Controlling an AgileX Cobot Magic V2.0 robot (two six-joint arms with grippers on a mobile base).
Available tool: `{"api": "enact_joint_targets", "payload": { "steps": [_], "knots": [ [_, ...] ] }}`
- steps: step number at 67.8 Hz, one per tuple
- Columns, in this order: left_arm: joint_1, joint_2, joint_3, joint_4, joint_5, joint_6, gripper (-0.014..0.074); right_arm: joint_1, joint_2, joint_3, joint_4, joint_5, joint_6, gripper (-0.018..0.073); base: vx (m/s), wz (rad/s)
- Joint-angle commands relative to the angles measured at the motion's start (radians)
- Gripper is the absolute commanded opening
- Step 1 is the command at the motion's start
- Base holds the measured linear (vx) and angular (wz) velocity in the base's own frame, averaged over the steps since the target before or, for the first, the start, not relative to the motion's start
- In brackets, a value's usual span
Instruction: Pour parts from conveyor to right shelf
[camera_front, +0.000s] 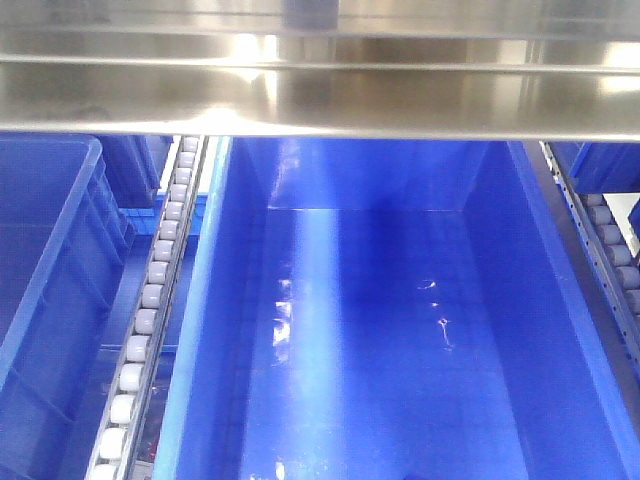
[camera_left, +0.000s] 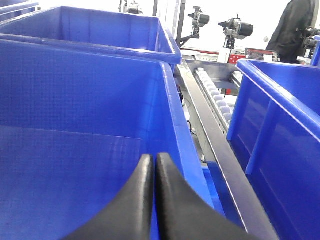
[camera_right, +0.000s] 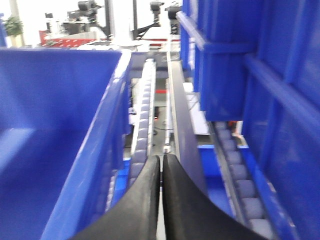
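Note:
A large blue bin (camera_front: 400, 330) fills the middle of the front view; its inside is bare and no parts show in it. My left gripper (camera_left: 154, 157) is shut and empty, its black fingers hovering over the right side of a blue bin (camera_left: 75, 110), beside that bin's right wall. My right gripper (camera_right: 161, 159) is shut and empty, above a roller track (camera_right: 142, 125) that runs beside another blue bin (camera_right: 55, 130). Neither gripper shows in the front view. No parts are visible in any view.
A steel shelf beam (camera_front: 320, 95) crosses the top of the front view. Roller tracks (camera_front: 150, 310) run left and right (camera_front: 615, 260) of the middle bin. Another blue bin (camera_front: 45, 260) stands left. Stacked blue bins (camera_right: 260, 75) stand right of my right gripper; a person (camera_left: 297, 30) stands behind.

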Motion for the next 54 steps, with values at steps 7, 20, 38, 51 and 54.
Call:
{"api": "enact_joint_targets", "payload": {
  "steps": [7,20,38,51,54],
  "knots": [
    [-0.003,-0.007,0.021,-0.009,-0.075,-0.004,-0.0006,0.021,-0.009,0.020,-0.011,-0.136,-0.007,-0.0008,0.00,0.00],
    [-0.003,-0.007,0.021,-0.009,-0.075,-0.004,-0.0006,0.020,-0.009,0.067,-0.011,-0.261,-0.005,-0.0008,0.00,0.00],
    [-0.003,-0.007,0.021,-0.009,-0.075,-0.004,-0.0006,0.020,-0.009,0.067,-0.011,-0.260,-0.005,-0.0008,0.00,0.00],
    [-0.003,-0.007,0.021,-0.009,-0.075,-0.004,-0.0006,0.020,-0.009,0.067,-0.013,-0.258,-0.005,-0.0008,0.00,0.00],
    [-0.003,-0.007,0.021,-0.009,-0.075,-0.004,-0.0006,0.020,-0.009,0.067,-0.013,-0.258,-0.005,-0.0008,0.00,0.00]
  ]
}}
